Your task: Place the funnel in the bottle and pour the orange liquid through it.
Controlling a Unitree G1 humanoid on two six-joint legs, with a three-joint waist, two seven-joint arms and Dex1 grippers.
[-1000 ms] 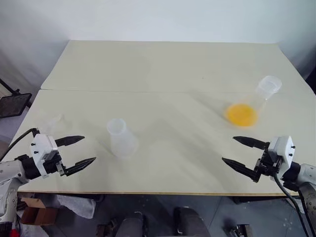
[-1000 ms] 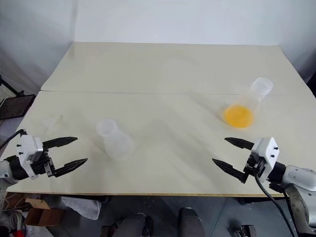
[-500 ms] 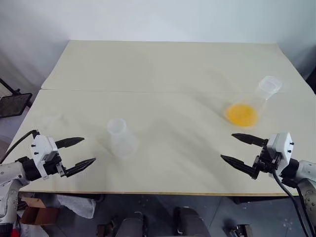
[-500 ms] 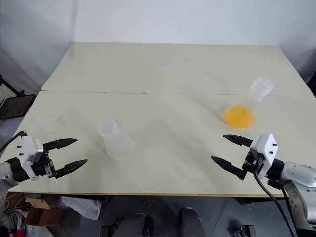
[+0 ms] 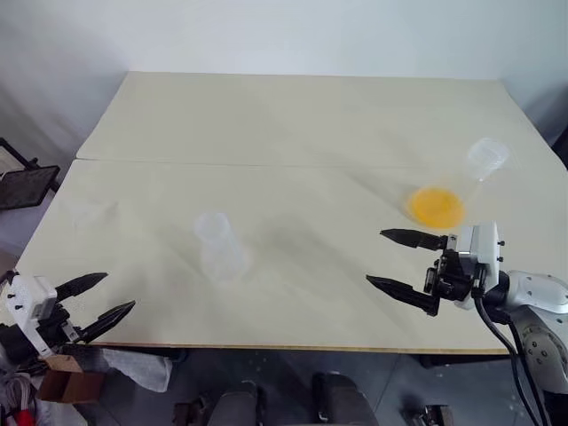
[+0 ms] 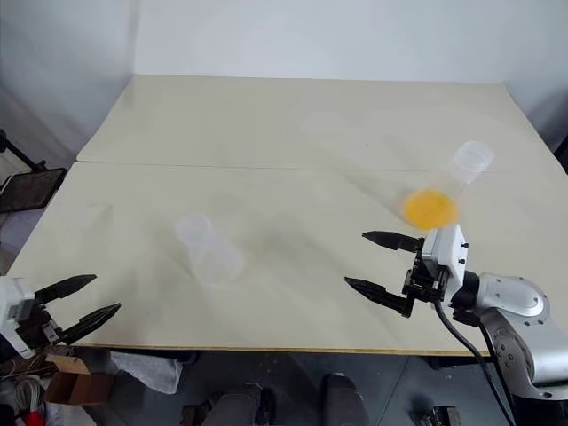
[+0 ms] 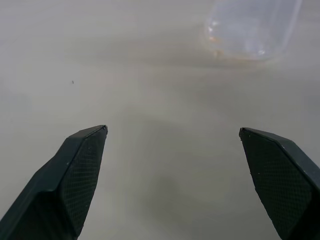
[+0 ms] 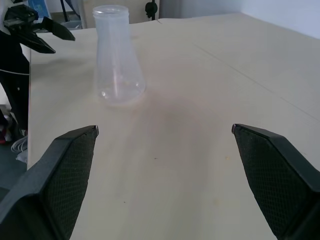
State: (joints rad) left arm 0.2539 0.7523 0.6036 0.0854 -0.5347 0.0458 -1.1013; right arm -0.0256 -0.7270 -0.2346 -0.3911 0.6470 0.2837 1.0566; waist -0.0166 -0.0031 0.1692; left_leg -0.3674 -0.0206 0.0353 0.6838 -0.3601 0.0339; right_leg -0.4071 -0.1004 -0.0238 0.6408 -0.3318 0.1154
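Both grippers are spread wide and holding nothing: the right gripper (image 5: 401,261) hangs low over the near right part of the pale tabletop (image 5: 293,133), fingers pointing across toward the middle, and the left gripper (image 5: 99,298) sits at the near left corner, right at the tabletop's front edge, fingers reaching in over the surface. Biggest thing on view is that tabletop, two cream boards butted together with a seam running across, stretching away beyond both grippers. Next, the clear flask (image 5: 457,186) stands just beyond the right gripper and a little to its outer side, long neck leaning away, with the orange liquid (image 5: 436,206) a bright round patch in its base, near the gripper's far finger but apart from it. The bottle (image 5: 217,248), milky and upright with its short wide neck, stands between the two grippers, well apart from each; in the right wrist view it (image 8: 116,65) is at the upper left, beyond the spread fingers. Smallest, the funnel: a faint clear shape beyond the left gripper, too dim to pin down.
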